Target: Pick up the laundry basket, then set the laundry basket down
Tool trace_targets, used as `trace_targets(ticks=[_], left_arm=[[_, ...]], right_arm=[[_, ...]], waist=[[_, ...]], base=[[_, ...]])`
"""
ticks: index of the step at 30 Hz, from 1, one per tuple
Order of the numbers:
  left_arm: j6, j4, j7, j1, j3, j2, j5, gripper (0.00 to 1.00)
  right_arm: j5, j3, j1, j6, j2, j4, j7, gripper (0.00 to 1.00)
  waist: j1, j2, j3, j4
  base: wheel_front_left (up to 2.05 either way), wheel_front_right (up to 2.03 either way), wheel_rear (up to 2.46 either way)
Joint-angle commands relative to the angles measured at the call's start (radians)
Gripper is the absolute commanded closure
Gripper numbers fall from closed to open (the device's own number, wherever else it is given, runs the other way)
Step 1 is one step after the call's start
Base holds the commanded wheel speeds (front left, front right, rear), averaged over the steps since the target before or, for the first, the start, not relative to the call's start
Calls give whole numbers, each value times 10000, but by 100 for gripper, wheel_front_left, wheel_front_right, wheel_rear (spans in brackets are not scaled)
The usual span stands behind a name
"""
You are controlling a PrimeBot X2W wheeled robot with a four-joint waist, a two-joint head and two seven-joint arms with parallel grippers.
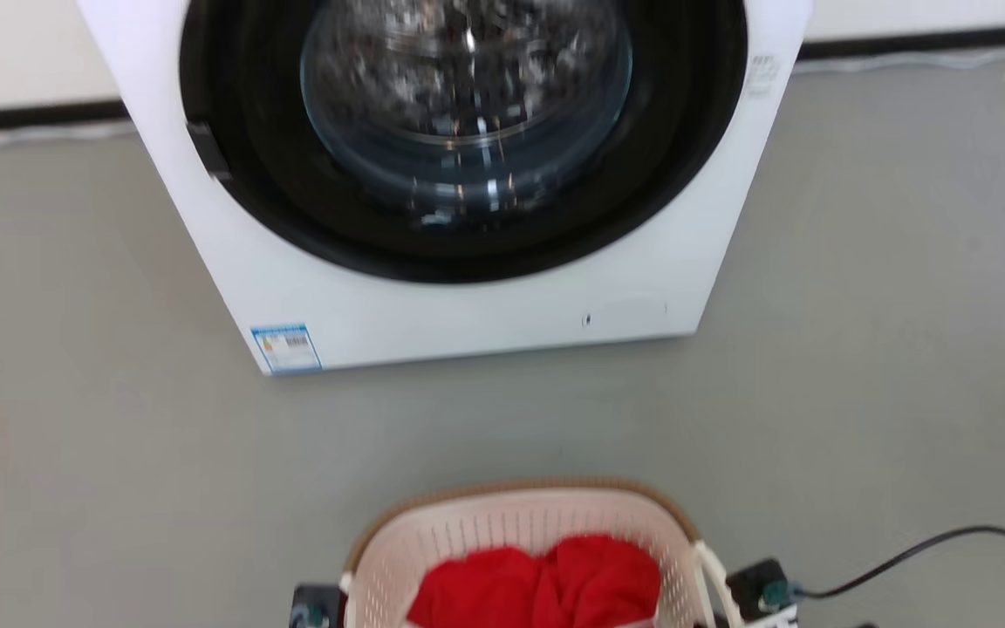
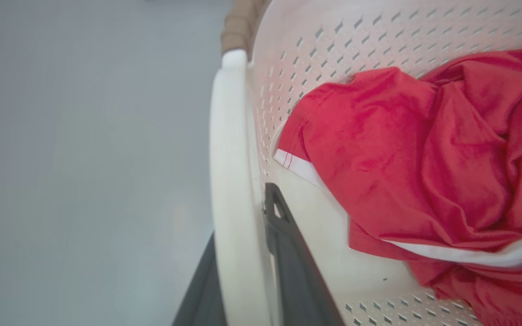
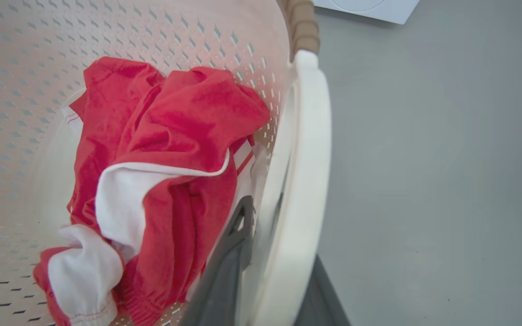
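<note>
The grey floor spans my head view. A white front-loading washer stands directly on it at upper centre, base flat. At bottom centre I see the laundry basket; its contact with the floor cannot be confirmed. The same applies to the black cable at lower right.

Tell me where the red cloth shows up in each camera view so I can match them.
Head view: red cloth at bottom centre, inside the laundry basket.
Left wrist view: red cloth across the right half, lying in the basket.
Right wrist view: red cloth left of centre, white trim showing.
Shared landmark: the basket's brown rim.
</note>
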Motion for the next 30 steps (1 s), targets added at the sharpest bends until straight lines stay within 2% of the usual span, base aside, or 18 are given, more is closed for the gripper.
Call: trace_targets(ticks=[1, 14, 30], left_arm=[[-137, -118, -49, -15, 27, 127, 23, 100], [-109, -279, 189, 260, -564, 127, -540, 100], [-94, -153, 56, 78, -935, 127, -1053, 100]], right_arm=[[1, 315, 209, 177, 235, -193, 11, 100], [675, 962, 415, 177, 262, -274, 297, 100], [1270, 1395, 247, 177, 268, -195, 172, 100]], waist=[[0, 0, -498, -22], [0, 0, -967, -38], [0, 0, -999, -107]], base=[[0, 0, 0], [0, 0, 0], [0, 0, 0]])
